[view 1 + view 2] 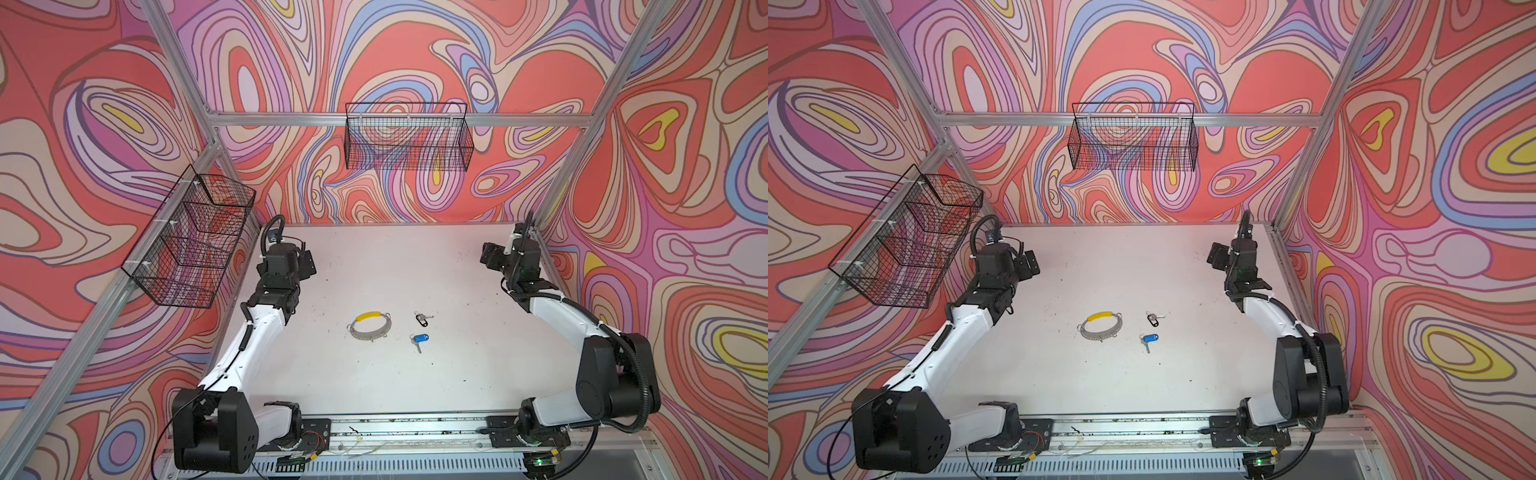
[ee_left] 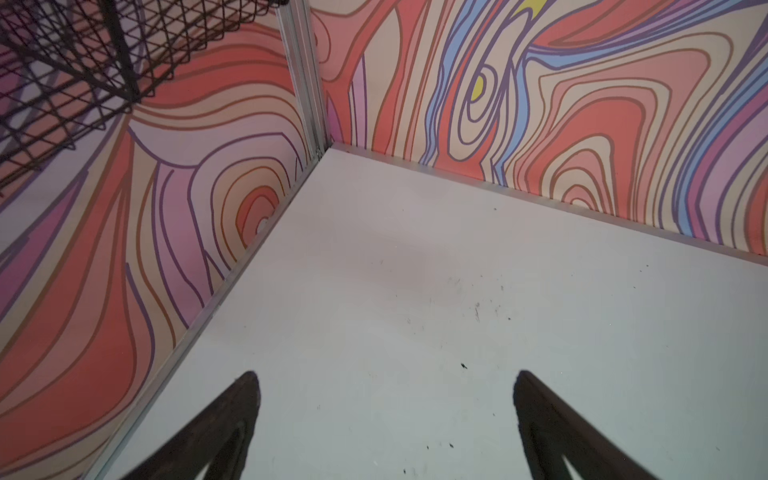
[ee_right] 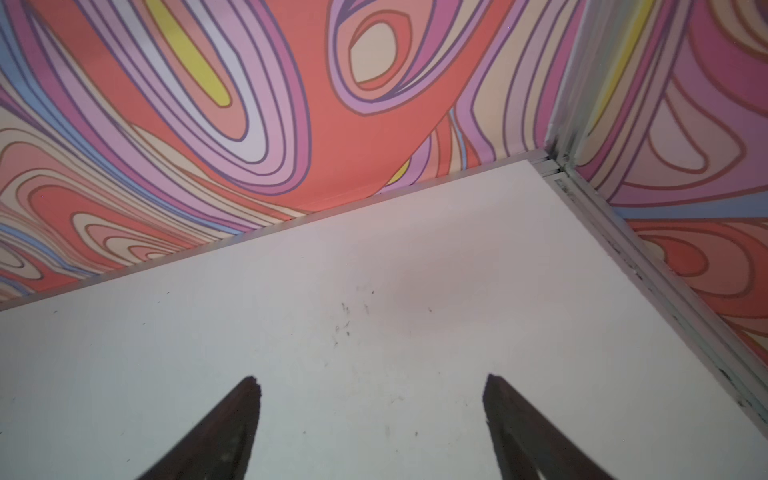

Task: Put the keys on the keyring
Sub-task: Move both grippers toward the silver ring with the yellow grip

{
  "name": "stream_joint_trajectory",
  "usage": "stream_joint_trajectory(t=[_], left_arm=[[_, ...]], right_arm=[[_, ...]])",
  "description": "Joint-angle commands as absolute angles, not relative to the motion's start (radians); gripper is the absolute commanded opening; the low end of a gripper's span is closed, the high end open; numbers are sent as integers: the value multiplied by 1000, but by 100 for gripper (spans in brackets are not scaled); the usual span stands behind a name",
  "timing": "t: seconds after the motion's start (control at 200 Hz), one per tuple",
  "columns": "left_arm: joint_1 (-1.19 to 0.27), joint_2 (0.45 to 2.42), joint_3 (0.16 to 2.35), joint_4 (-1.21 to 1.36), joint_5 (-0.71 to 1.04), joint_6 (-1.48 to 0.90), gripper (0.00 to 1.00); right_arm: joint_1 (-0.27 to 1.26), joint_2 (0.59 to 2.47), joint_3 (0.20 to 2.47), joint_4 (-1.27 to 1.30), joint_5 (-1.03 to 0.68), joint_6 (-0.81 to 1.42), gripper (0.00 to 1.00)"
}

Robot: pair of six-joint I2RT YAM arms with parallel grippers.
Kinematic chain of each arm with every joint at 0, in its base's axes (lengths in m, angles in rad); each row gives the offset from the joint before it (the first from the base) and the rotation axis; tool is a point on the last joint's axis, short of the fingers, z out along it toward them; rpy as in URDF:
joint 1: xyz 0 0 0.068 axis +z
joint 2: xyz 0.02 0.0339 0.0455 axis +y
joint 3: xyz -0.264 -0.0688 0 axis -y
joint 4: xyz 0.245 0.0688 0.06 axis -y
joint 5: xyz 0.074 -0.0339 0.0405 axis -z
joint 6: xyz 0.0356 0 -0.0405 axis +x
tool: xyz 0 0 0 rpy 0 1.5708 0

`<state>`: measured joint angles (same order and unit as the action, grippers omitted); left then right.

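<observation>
The right claw (image 3: 372,378) gapes wide over the white table (image 3: 291,291) near the swirl-patterned wall (image 3: 332,133).

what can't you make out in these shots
- keyring: too small in both top views to find any gap or opening; it lies outside both wrist views.
- blue-tag key and black-tag key: teeth and split rings too small in both top views.
- left gripper and right gripper: finger bases cut off by the wrist views' frame edge.
</observation>
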<state>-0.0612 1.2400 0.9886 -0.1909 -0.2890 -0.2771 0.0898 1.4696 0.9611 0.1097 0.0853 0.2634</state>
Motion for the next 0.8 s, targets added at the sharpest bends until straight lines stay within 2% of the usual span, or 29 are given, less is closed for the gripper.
stream_joint_trajectory(t=[0.0,0.14,0.366,0.496,0.616,0.701,0.796], left_arm=[[-72,1249,1065,-556,-187,-405,96],[-75,1283,1116,-648,-21,-386,79],[-87,1363,1116,-720,267,-393,73],[-111,1387,1063,-687,423,-393,71],[-130,1439,1016,-654,459,-405,70],[-136,1483,988,-642,495,-436,67],[-150,1482,934,-600,498,-471,67]], right_arm=[[188,1505,1091,-63,21,254,88],[333,1604,1219,-186,14,244,88],[444,1756,1355,-330,-217,285,89],[495,1854,1400,-410,-320,291,87],[526,1922,1428,-441,-364,300,85],[541,1977,1446,-442,-454,332,82],[599,2011,1490,-511,-413,309,80]])
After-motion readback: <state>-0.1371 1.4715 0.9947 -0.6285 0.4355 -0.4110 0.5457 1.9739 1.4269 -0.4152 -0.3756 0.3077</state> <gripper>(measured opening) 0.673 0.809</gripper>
